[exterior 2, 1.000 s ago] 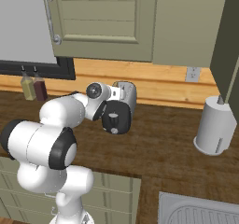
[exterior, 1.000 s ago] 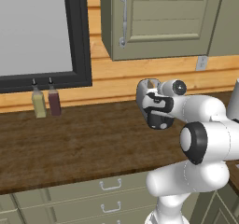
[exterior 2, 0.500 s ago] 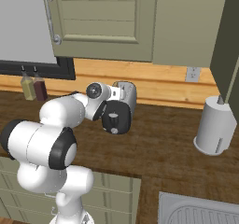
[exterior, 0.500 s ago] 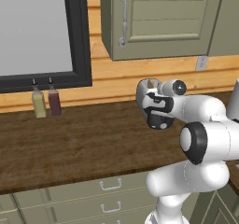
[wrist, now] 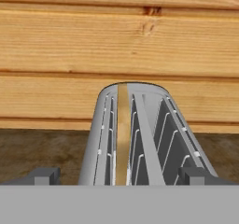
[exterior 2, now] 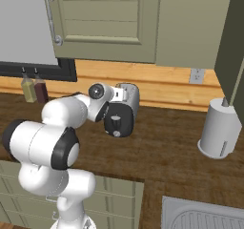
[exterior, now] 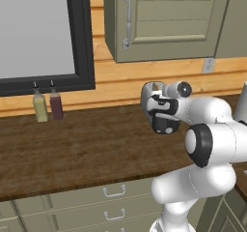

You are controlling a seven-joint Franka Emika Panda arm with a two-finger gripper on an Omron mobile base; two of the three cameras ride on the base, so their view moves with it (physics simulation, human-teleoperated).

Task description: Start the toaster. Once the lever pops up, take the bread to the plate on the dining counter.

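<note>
From the left base view, my end effector (exterior: 161, 114) hangs right in front of the toaster (exterior: 150, 92), which stands on the table (exterior: 87, 149) against the wood wall. My hand covers most of the toaster, so I cannot tell whether its lever is up or down. Two bottles (exterior: 47, 106) stand well to the toaster's left.

From the right base view, the toaster (exterior 2: 128, 99) shows more fully, its black end panel facing my hand. A paper roll (exterior 2: 219, 133) stands well to its right. No plate or dining counter appears near the toaster, so I judge the carry is all still ahead.

In the hand view, I look down along the toaster (wrist: 140, 139) at its slots. The bread (wrist: 123, 134) sits edge-up in the left slot, its top edge sticking up above the rim. My fingertips (wrist: 44, 175) stand wide, one on each side of the toaster, gripping nothing. I judge the lever is not yet pressed, so starting the toaster, waiting, lifting the bread and delivering it all remain.
</note>
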